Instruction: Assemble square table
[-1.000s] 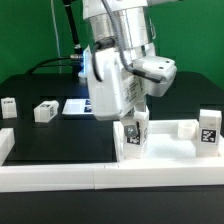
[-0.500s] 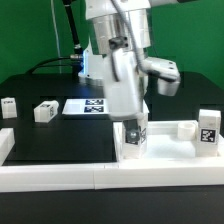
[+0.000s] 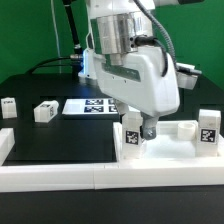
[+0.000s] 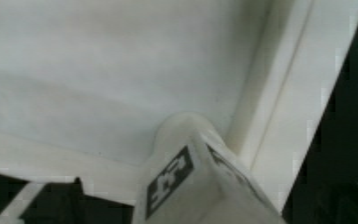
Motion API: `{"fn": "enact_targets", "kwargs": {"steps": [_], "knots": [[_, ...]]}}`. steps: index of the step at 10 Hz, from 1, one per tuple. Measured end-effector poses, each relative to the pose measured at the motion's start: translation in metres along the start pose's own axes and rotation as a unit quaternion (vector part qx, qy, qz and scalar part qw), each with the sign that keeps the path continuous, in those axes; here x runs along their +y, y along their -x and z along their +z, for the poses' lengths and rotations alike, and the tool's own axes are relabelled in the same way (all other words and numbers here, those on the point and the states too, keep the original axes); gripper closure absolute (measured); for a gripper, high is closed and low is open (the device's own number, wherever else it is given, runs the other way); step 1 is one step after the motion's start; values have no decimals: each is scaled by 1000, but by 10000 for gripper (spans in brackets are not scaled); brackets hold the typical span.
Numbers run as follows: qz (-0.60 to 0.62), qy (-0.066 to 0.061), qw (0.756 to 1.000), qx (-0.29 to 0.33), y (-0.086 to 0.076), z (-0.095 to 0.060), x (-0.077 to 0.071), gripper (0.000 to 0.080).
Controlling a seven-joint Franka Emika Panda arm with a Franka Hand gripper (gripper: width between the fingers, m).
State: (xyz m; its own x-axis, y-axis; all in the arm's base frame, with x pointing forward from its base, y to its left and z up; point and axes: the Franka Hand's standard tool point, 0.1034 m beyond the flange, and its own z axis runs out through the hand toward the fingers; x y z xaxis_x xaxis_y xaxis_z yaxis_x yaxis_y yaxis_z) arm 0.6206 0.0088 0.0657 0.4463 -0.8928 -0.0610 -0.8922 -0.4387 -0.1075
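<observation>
change: arm's swung round, tool beside leg, can't tell if apart | leg upright at square top corner, looks seated

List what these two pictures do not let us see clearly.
- Jaws: open or shut unclear; exterior view, the leg hides one finger.
- Square top: exterior view, arm hides part.
- Leg: wrist view, blurred, tag seen at a slant.
</observation>
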Motion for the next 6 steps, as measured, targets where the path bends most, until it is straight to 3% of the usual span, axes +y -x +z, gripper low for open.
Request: {"fn": "enact_targets", "kwargs": {"steps": [2, 4, 5, 6], "knots": [[-174, 20, 984, 16, 1, 0, 0, 151], [-277, 19, 960, 21, 0, -1, -2, 151], [-266, 19, 963, 21, 0, -1, -2, 273], [-256, 18, 966, 21, 0, -1, -2, 273]]}}
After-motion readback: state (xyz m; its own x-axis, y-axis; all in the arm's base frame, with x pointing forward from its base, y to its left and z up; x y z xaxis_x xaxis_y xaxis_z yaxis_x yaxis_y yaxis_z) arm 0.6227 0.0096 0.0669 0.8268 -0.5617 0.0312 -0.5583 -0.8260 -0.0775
